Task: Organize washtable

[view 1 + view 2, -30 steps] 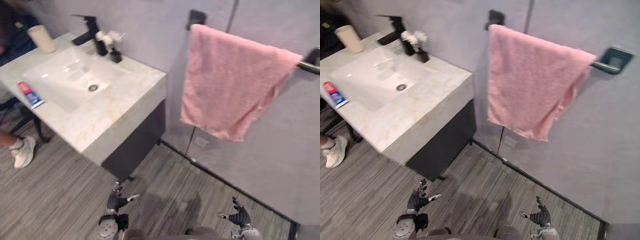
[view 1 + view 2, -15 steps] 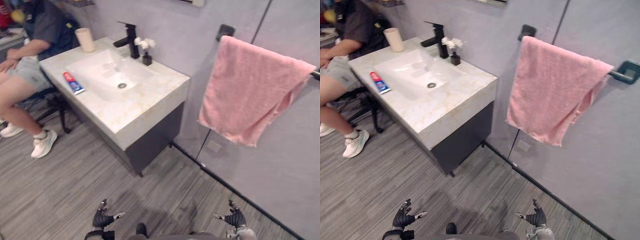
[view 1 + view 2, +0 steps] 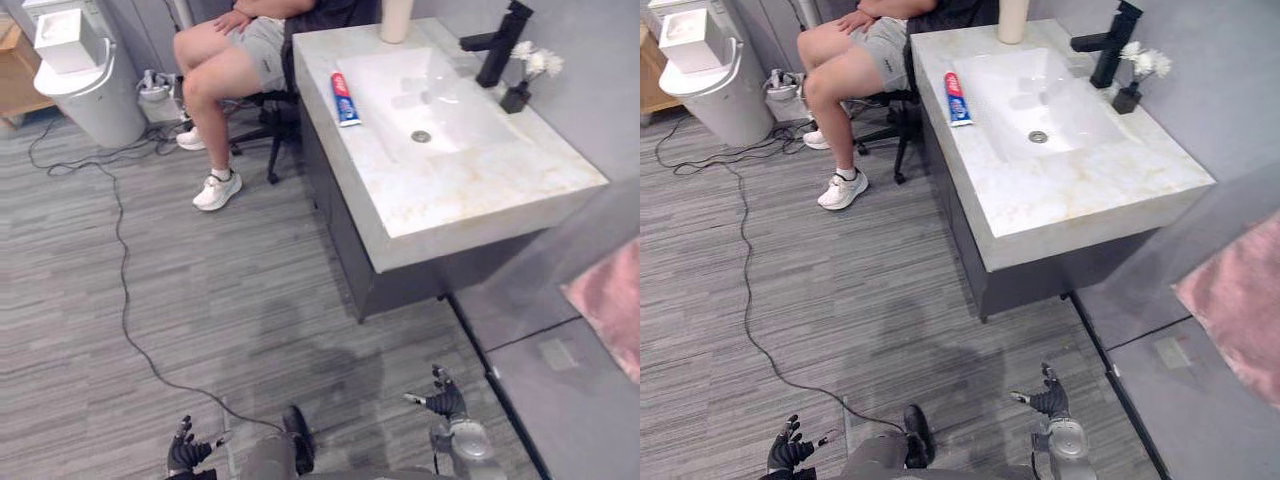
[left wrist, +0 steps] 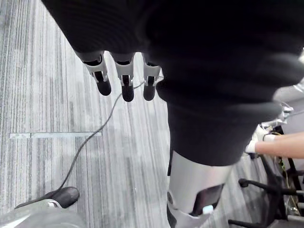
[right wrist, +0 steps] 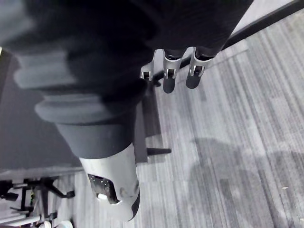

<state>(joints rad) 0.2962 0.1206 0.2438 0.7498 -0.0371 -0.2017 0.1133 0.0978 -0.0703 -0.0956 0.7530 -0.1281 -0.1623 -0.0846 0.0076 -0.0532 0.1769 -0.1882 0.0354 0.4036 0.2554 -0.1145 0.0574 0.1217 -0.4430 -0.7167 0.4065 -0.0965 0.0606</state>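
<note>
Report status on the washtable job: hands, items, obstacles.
Left hand and right hand open, empty, low over floor. Toothpaste tube lies on washtable beside basin. Seated person close alongside.

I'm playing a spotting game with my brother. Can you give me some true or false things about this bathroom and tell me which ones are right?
1. The toothpaste tube lies on the washtable beside the basin. True.
2. The left hand holds the cup. False: the left hand is open and empty, low over the floor; the cup stands on the washtable.
3. The vase of white flowers stands next to the black faucet. True.
4. The pink towel lies in the basin. False: it is off to the side, apart from the washtable.
5. The right hand is open and holds nothing. True.
</note>
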